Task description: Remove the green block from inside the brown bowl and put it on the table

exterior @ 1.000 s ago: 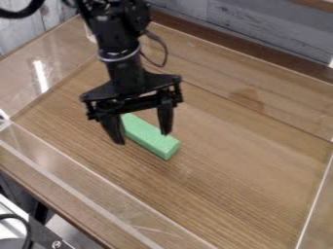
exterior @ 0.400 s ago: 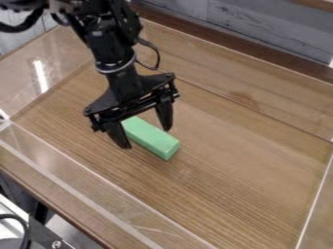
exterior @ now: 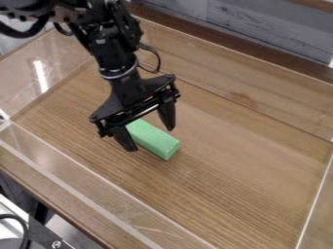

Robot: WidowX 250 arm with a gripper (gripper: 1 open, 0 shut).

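Surface: brown wood-grain tabletop (exterior: 247, 156), bounded by low clear walls, with a pale rail along the near-left side. Green block (exterior: 154, 139) lies flat on the wood, directly under the gripper (exterior: 150, 132). Jaws: open, fingers spread wide, one to either side of the block's far part; no grip seen. Whether a fingertip touches the block cannot be told from this angle. Brown bowl: none identified in this view (the arm hides part of the table, so its place goes unrecorded).

Step in hand, as judged: the approach looks under way, block on the table and not yet held; what is left is the grasp. Next move: turn the wrist and come down over the block with the jaws kept wide, then close on it. Risk: a sideways drift or early closing could nudge or drag the block.
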